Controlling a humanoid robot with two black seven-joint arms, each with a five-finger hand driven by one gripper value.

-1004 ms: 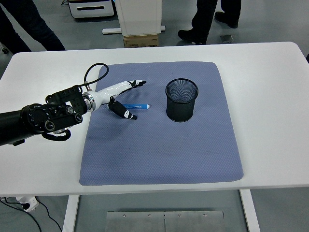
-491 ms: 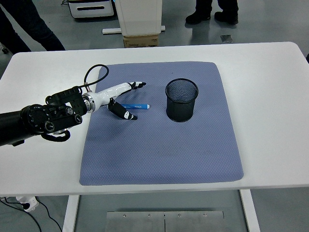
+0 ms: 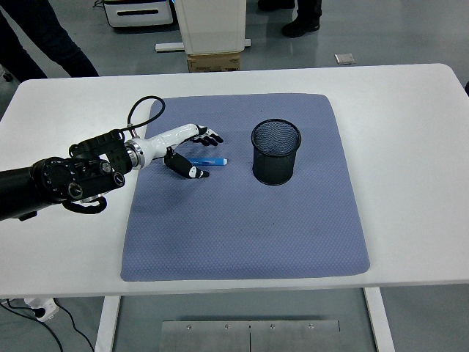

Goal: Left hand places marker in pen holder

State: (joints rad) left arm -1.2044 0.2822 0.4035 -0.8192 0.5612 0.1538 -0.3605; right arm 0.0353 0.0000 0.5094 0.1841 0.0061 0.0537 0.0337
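Currently the left hand [image 3: 187,147] hovers partly closed and empty over the marker [image 3: 208,160], which lies flat left of the pen holder [image 3: 276,152].

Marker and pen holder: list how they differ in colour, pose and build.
The marker is blue and slim; the pen holder is black and wide. The marker lies flat; the pen holder stands upright. The marker looks solid, the pen holder is open mesh and looks empty. Both rest on the blue-grey mat, apart from each other.
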